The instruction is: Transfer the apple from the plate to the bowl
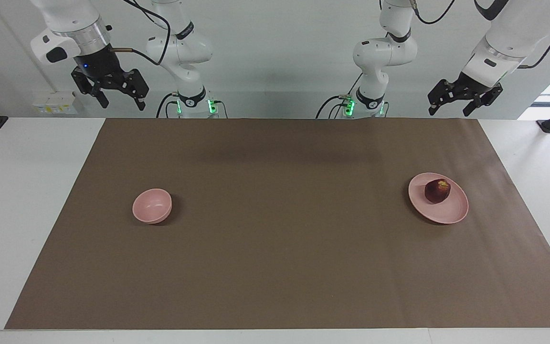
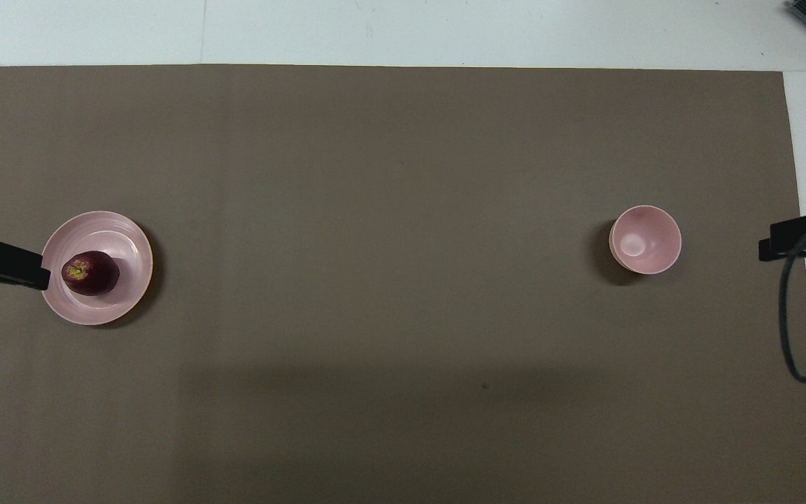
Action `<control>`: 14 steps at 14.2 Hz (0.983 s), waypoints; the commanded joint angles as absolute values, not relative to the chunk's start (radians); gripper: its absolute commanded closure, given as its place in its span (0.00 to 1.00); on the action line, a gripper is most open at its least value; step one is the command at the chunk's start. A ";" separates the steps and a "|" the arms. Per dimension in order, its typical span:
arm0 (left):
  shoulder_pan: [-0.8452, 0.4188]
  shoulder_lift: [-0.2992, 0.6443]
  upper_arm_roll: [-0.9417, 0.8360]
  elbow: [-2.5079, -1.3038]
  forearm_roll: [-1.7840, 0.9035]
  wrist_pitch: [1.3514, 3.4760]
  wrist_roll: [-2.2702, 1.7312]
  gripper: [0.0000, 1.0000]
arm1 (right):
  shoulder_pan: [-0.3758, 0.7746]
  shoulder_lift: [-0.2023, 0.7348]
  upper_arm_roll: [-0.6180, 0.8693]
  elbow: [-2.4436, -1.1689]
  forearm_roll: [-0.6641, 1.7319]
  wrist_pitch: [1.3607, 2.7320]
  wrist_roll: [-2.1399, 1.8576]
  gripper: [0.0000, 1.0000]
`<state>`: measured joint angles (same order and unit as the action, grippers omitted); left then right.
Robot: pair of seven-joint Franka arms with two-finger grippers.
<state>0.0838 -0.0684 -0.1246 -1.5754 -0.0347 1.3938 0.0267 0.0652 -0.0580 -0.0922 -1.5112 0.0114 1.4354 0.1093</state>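
Observation:
A dark red apple [image 1: 437, 190] lies on the flat pink plate [image 1: 447, 215] toward the left arm's end of the table. It also shows in the overhead view [image 2: 90, 273] on the plate [image 2: 119, 234]. The small deep pink bowl [image 1: 152, 205] stands empty toward the right arm's end, also in the overhead view [image 2: 646, 239]. My left gripper [image 1: 450, 109] hangs open and empty high in the air, well above the plate; its tip [image 2: 4, 264] shows beside the plate's rim. My right gripper [image 1: 120, 101] hangs open and empty high up; its tip [image 2: 798, 238] shows beside the bowl.
A brown mat [image 1: 275, 267] covers most of the white table [image 1: 17, 191]. A black cable [image 2: 791, 329] loops down from the right arm by the mat's edge.

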 commanded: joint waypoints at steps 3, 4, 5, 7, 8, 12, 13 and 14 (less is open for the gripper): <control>0.092 -0.063 -0.124 -1.557 -0.046 1.368 0.035 0.00 | 0.051 -0.083 -0.083 -1.540 0.003 1.450 0.087 0.00; 0.092 -0.063 -0.124 -1.555 -0.046 1.370 0.035 0.00 | 0.052 -0.083 -0.084 -1.542 0.003 1.450 0.087 0.00; 0.092 -0.061 -0.124 -1.555 -0.046 1.376 0.029 0.00 | 0.052 -0.084 -0.084 -1.543 0.002 1.451 0.089 0.00; 0.080 -0.060 -0.124 -1.555 -0.048 1.385 0.028 0.00 | 0.055 -0.086 -0.084 -1.549 0.000 1.471 0.087 0.00; 0.080 -0.060 -0.124 -1.555 -0.049 1.385 0.029 0.00 | 0.057 -0.087 -0.084 -1.555 0.000 1.474 0.089 0.00; 0.089 -0.061 -0.124 -1.555 -0.049 1.379 0.025 0.00 | 0.057 -0.091 -0.084 -1.557 0.000 1.474 0.090 0.00; 0.090 -0.060 -0.124 -1.555 -0.049 1.382 0.026 0.00 | 0.057 -0.091 -0.084 -1.555 0.000 1.474 0.091 0.00; 0.091 -0.060 -0.124 -1.555 -0.049 1.382 0.028 0.00 | 0.057 -0.091 -0.084 -1.557 0.000 1.473 0.091 0.00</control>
